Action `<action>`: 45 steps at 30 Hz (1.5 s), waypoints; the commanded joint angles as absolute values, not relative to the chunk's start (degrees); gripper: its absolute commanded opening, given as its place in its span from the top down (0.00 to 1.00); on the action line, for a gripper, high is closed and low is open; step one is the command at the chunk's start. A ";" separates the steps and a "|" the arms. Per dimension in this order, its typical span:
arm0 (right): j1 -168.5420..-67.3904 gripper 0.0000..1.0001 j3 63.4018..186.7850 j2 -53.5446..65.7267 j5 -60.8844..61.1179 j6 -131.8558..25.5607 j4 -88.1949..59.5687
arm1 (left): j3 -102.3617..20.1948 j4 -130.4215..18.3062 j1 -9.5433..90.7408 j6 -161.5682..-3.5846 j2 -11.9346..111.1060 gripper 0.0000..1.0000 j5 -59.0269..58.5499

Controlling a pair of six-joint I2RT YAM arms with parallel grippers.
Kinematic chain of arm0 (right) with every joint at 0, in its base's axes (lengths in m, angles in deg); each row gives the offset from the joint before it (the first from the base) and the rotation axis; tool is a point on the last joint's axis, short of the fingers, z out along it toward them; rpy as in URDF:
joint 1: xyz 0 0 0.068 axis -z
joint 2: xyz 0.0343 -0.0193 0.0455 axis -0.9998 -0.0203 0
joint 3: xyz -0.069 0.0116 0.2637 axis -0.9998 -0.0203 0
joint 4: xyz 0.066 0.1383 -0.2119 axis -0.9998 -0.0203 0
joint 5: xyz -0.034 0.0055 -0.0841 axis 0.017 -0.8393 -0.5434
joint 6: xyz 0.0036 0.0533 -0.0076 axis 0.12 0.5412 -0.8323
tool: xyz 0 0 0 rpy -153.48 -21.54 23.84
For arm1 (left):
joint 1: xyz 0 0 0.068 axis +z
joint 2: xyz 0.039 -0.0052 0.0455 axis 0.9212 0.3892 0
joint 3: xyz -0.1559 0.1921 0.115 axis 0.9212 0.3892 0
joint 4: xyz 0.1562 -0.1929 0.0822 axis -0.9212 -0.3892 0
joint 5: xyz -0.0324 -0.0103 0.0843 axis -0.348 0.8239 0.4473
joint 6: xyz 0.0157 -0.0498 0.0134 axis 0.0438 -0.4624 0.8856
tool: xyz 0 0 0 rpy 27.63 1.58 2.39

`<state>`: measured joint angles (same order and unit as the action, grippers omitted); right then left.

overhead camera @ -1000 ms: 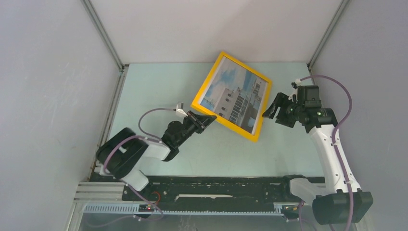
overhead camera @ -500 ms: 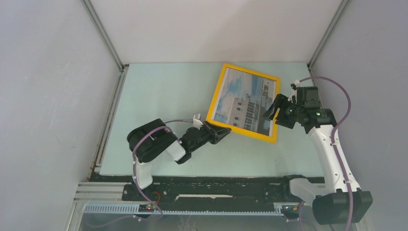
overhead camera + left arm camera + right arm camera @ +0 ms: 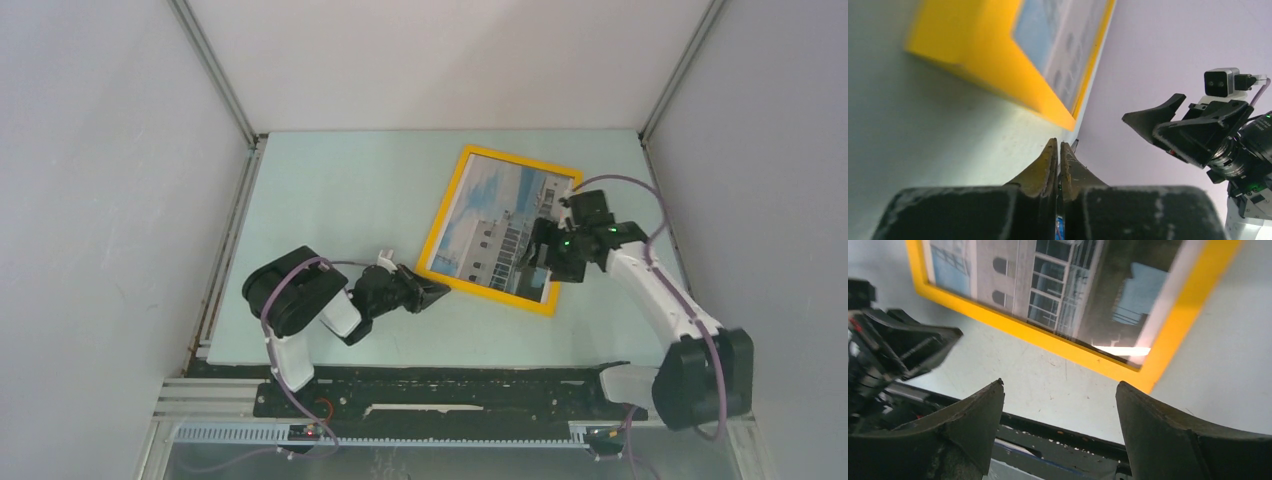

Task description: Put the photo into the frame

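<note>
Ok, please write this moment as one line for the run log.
photo in frame, face up on table | left gripper shut, empty, by frame's near left corner | right gripper open over frame's near right corner

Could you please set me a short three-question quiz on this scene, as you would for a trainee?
1. True or false: the photo sits inside the frame, picture side up.
2. Short answer: is the left gripper holding the frame?
3. Pick one: the right gripper is A) shut on the frame, B) open and holding nothing, C) out of every view.

Key: 1 true. 2 no, it is shut on nothing and sits apart from the frame's corner. 3 B.
</note>
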<state>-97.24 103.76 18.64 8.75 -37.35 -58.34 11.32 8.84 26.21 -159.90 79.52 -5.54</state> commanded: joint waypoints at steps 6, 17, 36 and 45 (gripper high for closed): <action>-113.91 0.17 107.85 2.32 -1.64 -44.27 -53.14 | 16.86 2.23 29.48 -153.35 71.74 0.62 -7.54; -123.07 0.15 109.22 -8.25 -15.00 -46.39 -51.84 | 7.64 -20.96 33.95 -149.24 66.64 0.48 -7.96; -135.29 0.75 103.26 -4.89 -12.72 -23.79 -54.39 | -15.02 -39.63 40.97 -136.59 77.51 0.50 -8.62; -135.37 0.66 102.47 2.37 -6.80 -21.55 -48.89 | -17.84 -41.29 42.13 -135.84 77.62 0.46 -6.35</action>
